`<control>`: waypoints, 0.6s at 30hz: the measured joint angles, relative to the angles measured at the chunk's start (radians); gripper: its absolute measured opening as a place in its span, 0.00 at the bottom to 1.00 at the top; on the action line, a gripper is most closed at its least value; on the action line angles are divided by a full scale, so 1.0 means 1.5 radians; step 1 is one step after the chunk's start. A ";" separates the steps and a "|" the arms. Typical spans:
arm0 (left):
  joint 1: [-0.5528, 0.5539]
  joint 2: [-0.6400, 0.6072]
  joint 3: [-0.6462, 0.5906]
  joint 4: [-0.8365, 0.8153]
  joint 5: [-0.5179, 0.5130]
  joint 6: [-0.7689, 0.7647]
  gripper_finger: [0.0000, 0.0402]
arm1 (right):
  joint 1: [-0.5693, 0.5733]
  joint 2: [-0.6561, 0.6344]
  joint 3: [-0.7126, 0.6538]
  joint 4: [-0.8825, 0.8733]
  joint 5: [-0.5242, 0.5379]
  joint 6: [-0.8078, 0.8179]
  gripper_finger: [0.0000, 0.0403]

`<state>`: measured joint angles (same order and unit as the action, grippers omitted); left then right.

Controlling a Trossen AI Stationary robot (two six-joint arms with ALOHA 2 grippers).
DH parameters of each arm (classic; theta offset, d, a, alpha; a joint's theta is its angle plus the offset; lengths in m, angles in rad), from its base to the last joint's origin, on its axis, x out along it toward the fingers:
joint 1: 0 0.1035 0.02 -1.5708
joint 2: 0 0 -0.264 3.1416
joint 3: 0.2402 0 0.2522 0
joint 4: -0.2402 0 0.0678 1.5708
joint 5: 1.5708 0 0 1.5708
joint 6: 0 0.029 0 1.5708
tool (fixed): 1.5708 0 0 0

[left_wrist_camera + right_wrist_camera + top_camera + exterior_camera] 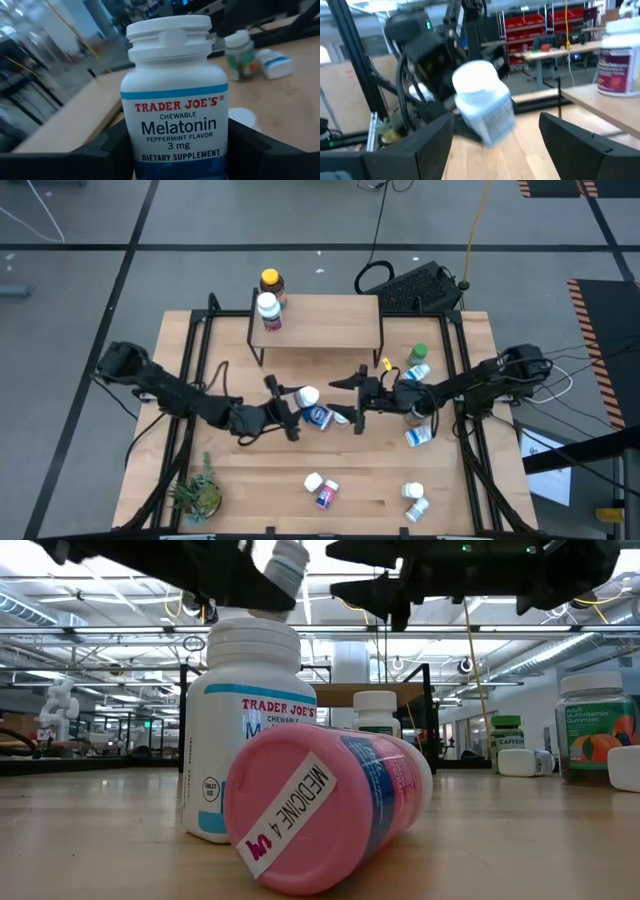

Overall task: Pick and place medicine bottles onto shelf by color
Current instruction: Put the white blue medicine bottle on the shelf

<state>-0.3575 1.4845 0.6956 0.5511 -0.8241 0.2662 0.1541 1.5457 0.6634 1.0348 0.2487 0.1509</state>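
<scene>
Light-wood table (pixel 230 480) on a grey floor (pixel 80 220). At the far middle, a small shelf (pixel 330 320) on black legs, carrying a white bottle (pixel 268 311) and an amber yellow-capped bottle (pixel 271 282) at its left end. Near the front edge, a pink bottle (pixel 326 495) on its side, touching a white one (pixel 313 482); two more white bottles (pixel 413 499) to the right. At the front left corner, a potted plant (pixel 198 495). By the right edge, a green-capped bottle (pixel 417 355).

Two bottles (pixel 268 311) on shelf (pixel 330 320), perhaps others scattered before it.
</scene>
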 joint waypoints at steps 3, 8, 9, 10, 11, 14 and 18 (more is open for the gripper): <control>-0.002 0.039 0.000 0.065 -0.046 0.058 0.57 | 0.008 0.021 0.014 0.000 0.017 -0.030 0.72; 0.013 0.062 0.000 0.153 -0.062 0.074 0.57 | 0.019 0.065 0.035 0.045 0.046 -0.080 0.70; 0.020 0.067 0.000 0.161 -0.056 0.077 0.57 | 0.021 0.077 0.042 0.058 0.047 -0.091 0.70; 0.024 0.069 0.000 0.163 -0.051 0.078 0.57 | 0.021 0.090 0.049 0.068 0.046 -0.097 0.69; 0.028 0.069 0.000 0.164 -0.051 0.077 0.57 | 0.022 0.100 0.057 0.071 0.058 -0.103 0.68; 0.037 0.077 0.000 0.170 -0.061 0.071 0.57 | 0.017 0.126 0.086 0.065 0.094 -0.108 0.66; 0.037 0.078 0.001 0.167 -0.042 0.082 0.57 | 0.006 0.151 0.106 0.055 0.114 -0.101 0.63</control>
<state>-0.3021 1.6020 0.6971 0.8022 -0.8878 0.3898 0.1625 1.7726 0.8225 1.1175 0.4198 0.0000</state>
